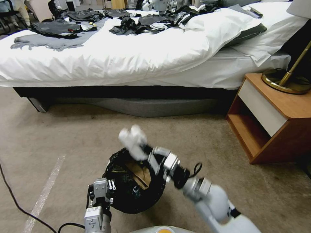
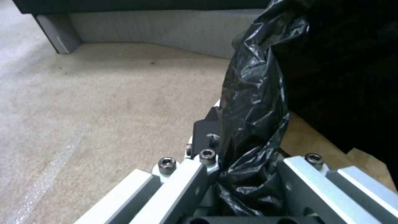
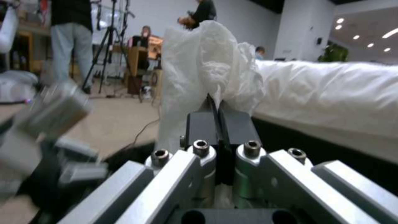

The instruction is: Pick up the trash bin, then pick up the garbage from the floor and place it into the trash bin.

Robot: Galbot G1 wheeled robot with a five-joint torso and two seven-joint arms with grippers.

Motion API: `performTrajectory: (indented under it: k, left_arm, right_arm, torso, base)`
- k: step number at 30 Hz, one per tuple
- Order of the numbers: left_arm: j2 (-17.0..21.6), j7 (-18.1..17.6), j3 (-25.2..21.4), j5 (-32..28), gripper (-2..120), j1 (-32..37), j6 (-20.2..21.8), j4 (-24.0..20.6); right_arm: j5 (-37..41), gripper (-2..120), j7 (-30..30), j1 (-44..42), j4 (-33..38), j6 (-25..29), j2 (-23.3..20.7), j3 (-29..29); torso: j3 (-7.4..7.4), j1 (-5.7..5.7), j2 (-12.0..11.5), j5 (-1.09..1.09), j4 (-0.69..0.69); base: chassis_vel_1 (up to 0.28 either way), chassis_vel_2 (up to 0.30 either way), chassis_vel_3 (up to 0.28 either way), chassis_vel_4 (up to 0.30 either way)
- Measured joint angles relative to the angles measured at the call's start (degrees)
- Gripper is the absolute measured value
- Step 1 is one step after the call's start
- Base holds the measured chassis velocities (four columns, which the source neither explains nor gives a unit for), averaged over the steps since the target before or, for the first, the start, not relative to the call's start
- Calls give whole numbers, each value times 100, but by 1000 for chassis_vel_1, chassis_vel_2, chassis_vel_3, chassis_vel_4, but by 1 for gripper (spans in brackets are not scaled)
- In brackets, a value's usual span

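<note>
Right gripper point(image 1: 140, 149): jaws pressed together on a crumpled white tissue point(image 1: 132, 137), which stands up from the fingertips above the far rim of the trash bin point(image 1: 136, 181). The right arm reaches forward and leftward from the robot's lower right, wrist angled over the bin's mouth. Left gripper point(image 2: 242, 161): jaws closed narrowly on the bin's near-left rim, pinching the folded black bag point(image 2: 253, 102); the left arm rises almost straight from below. The bin sits low before the robot over the carpeted floor point(image 1: 64, 129), mouth upward, a brown paper bag point(image 1: 140, 174) inside. Bed point(image 1: 129, 55) beyond; nightstand point(image 1: 275, 119) at right.
</note>
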Motion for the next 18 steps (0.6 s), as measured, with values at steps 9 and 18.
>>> performTrajectory:
  k: [9,18]
  left_arm:
    - [21,0,3,-63,1,-18,13,-14]
    - [50,-15,-21,-153,1,-44,33,-108]
  right_arm:
    - [-141,0,-459,-788,513,232,-341,-302]
    - [-497,0,-785,-1095,-322,442,-349,-539]
  torso:
    - [-1,-1,0,-2,-4]
    - [0,0,0,-1,-3]
  base:
    - [0,0,0,0]
    - [0,0,0,0]
